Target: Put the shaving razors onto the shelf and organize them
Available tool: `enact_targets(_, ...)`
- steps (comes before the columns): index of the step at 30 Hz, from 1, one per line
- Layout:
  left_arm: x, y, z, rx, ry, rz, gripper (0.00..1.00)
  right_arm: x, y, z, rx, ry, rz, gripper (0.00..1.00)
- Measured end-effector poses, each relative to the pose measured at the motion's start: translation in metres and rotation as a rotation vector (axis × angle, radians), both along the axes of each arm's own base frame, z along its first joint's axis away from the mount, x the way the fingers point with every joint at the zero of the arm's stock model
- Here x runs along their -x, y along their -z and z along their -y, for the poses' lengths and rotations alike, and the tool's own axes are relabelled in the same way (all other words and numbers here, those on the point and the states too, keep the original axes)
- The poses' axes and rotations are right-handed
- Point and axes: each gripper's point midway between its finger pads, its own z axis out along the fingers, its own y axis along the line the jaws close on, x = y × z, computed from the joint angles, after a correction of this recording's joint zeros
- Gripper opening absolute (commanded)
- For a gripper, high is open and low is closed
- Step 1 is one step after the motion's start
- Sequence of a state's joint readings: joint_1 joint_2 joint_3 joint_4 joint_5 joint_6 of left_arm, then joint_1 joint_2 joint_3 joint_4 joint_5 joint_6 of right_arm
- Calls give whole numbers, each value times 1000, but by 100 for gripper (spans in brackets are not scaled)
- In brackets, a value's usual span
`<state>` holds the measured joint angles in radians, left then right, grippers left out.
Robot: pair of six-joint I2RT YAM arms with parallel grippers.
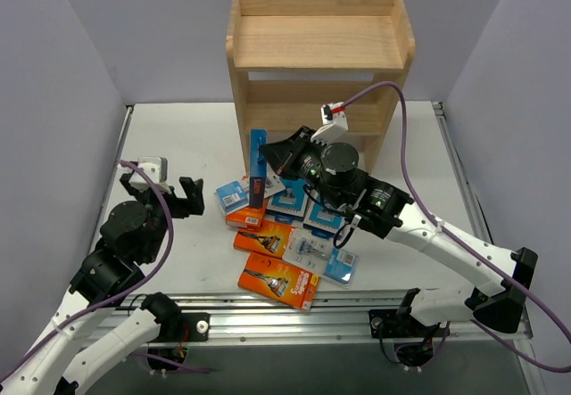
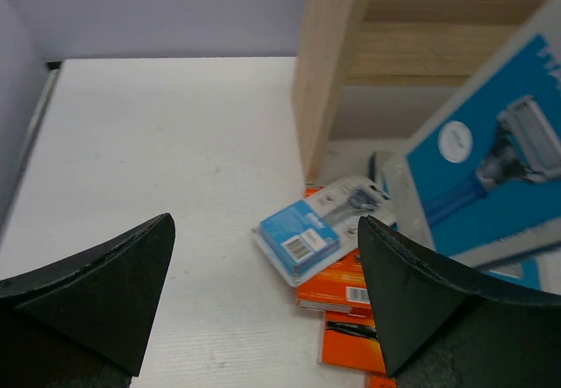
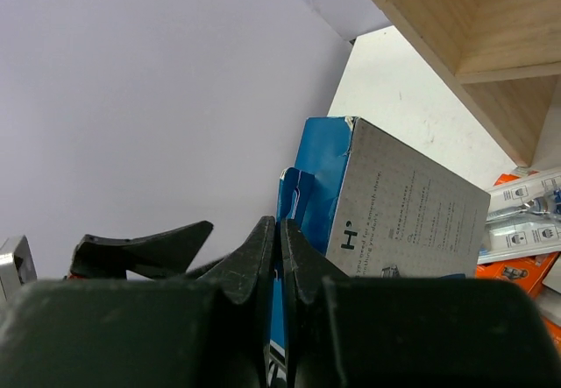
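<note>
The wooden shelf point(image 1: 317, 43) stands at the back of the table, and no razors show on its top tier. My right gripper point(image 1: 269, 157) is shut on the edge of a tall blue-and-white razor pack point(image 1: 258, 168), holding it upright by the shelf's left front corner. In the right wrist view this razor pack point(image 3: 394, 204) sticks out beyond the pinched jaws point(image 3: 280, 235). Several more razor packs, orange point(image 1: 278, 281) and blue point(image 1: 234, 197), lie in a pile in front of the shelf. My left gripper point(image 1: 183, 195) hangs open just left of the pile with nothing in it.
In the left wrist view a blue blister card point(image 2: 307, 235) lies on orange boxes point(image 2: 337, 287) beside the shelf's side panel point(image 2: 329, 64), and the held pack point(image 2: 491, 160) fills the right. Grey walls close in left and right. A purple cable point(image 1: 406, 136) arcs over the right arm.
</note>
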<state>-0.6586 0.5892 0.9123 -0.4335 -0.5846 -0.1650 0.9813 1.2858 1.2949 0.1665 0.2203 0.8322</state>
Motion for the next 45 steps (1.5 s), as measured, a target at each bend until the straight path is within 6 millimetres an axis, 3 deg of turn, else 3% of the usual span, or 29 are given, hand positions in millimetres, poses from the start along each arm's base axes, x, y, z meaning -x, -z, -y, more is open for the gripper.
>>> enact_targets(5, 9, 2, 54, 25, 299, 38, 94, 1, -4, 6, -14, 17, -2, 0)
enact_targets(12, 42, -2, 118, 13, 661, 96, 94, 0, -5, 7, -35, 31, -18, 0)
enact_targets(18, 64, -1, 147, 4, 835, 119, 94, -1, -5, 8, -46, 40, -26, 0)
enact_targets(25, 56, 17, 172, -41, 881, 57, 94, -1, -6, 8, -51, 40, -29, 0)
enact_targets(30, 27, 25, 186, -107, 776, -15, 94, 1, -6, 10, -75, 38, -29, 0)
enact_targets(35, 19, 28, 195, -197, 651, -6, 99, 5, 0, 13, -94, 33, -42, 0)
enact_targets(38, 7, 28, 199, -251, 530, -4, 83, 7, 2, 14, -104, 30, -51, 0)
enact_targets(39, 1, 30, 199, -268, 483, -6, 71, 8, 2, 15, -107, 31, -52, 0)
enact_targets(41, -9, 33, 195, -282, 391, -5, 59, 7, 7, 20, -100, 40, -58, 0)
enact_targets(42, -13, 36, 191, -299, 347, -10, 46, 6, 9, 23, -96, 50, -62, 0)
enact_targets(45, -18, 38, 181, -325, 264, -8, 30, 8, 10, 29, -88, 57, -67, 0)
